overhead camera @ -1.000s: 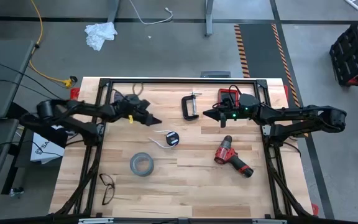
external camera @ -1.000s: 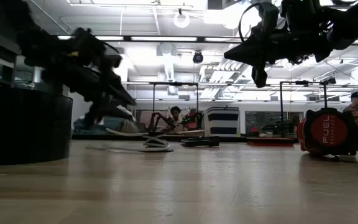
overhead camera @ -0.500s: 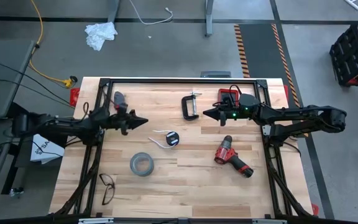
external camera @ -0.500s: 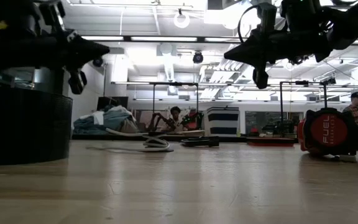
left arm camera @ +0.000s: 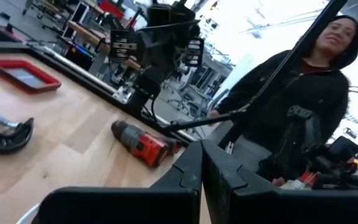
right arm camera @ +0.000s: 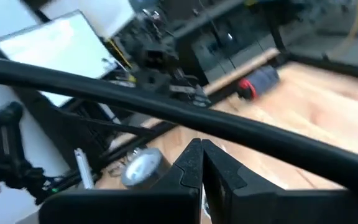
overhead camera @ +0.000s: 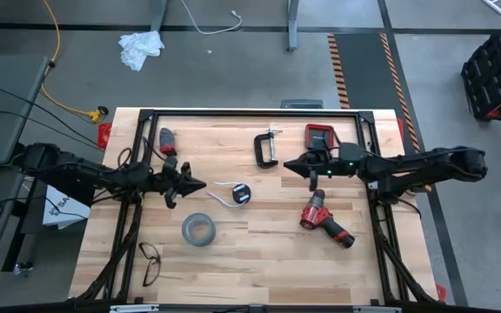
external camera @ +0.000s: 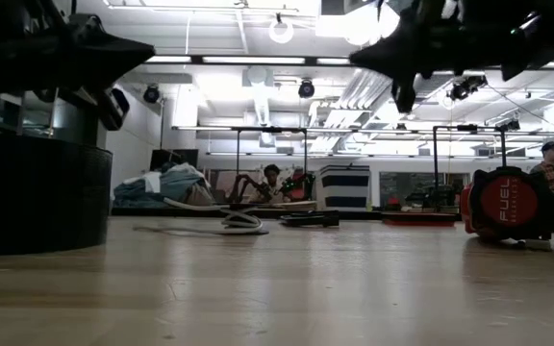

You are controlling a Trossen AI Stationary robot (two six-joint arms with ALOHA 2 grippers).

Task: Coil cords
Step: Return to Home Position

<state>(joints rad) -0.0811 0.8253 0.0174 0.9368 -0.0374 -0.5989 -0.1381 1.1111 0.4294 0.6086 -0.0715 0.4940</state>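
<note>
Left gripper (overhead camera: 198,184) is hovering over the left half of the table (overhead camera: 268,261), pointing toward 3 o'clock (high view, far edge taken as 12). Close past its tip, at roughly 4 o'clock and apart from it, the cord (overhead camera: 223,193) is lying on the wood near the table's centre. It is a thin white cable joined to a small black disc (overhead camera: 242,196) lying flat. A loose loop of cable is standing out from the disc's 9 o'clock side, and in the low view the cord (external camera: 227,219) is arching up off the surface. Bare wood is showing between the gripper and the cord.

From the cord outward:
- A grey tape roll (overhead camera: 197,229) is sitting at 7 o'clock.
- A pair of glasses (overhead camera: 150,263) is lying farther out the same way, near the front edge.
- A black C-clamp (overhead camera: 265,149) is lying at 1 o'clock, with a red tray (overhead camera: 320,136) beyond it.
- A red drill (overhead camera: 325,217) is lying at 4 o'clock.
- A red-and-black tool (overhead camera: 167,140) is lying at 10 o'clock.

Right gripper (overhead camera: 287,163) is hovering at 2 o'clock from the cord, pointing toward 9 o'clock, between clamp and drill.

In the left wrist view the left arm's fingers (left arm camera: 191,171) are pressing together, pinching nothing; a person (left arm camera: 297,118) is standing beyond the table. In the right wrist view the right arm's fingers (right arm camera: 190,163) are likewise pressing together, gripping nothing.
</note>
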